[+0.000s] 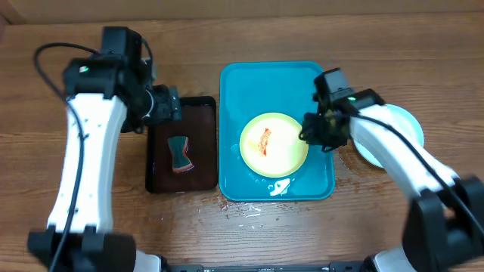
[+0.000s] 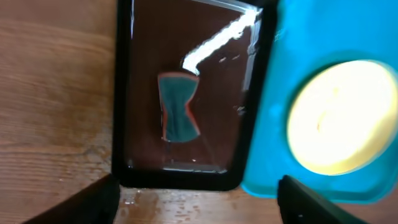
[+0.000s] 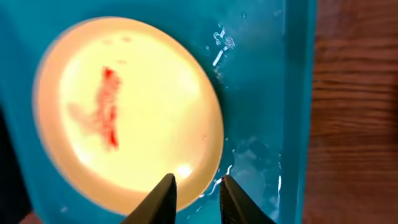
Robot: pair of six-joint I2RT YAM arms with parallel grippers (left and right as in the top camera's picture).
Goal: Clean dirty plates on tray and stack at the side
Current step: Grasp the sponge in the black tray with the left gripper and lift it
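Big turquoise rectangular plastic tray (image 1: 257, 83) has one round pale yellow-green plate (image 1: 274, 143) on it, red sauce smeared across, so that one's not clean yet. A pale blue-white plate (image 1: 404, 125) sits on the wooden counter (image 1: 363, 227) to the right. I'd guess that's the stack, can't tell how many.

Right end effector (image 3: 196, 199) is at the dirty plate's rim, open just a crack, gripping nothing I can see. Left end effector (image 2: 199, 211) hangs wide open and empty over the small black tray (image 1: 200, 136) with the teal sponge (image 1: 180, 153).

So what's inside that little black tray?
In the small black rectangular tray, a teal hourglass-shaped sponge with a reddish edge lies on the shiny floor. Anything beneath the sponge is covered.
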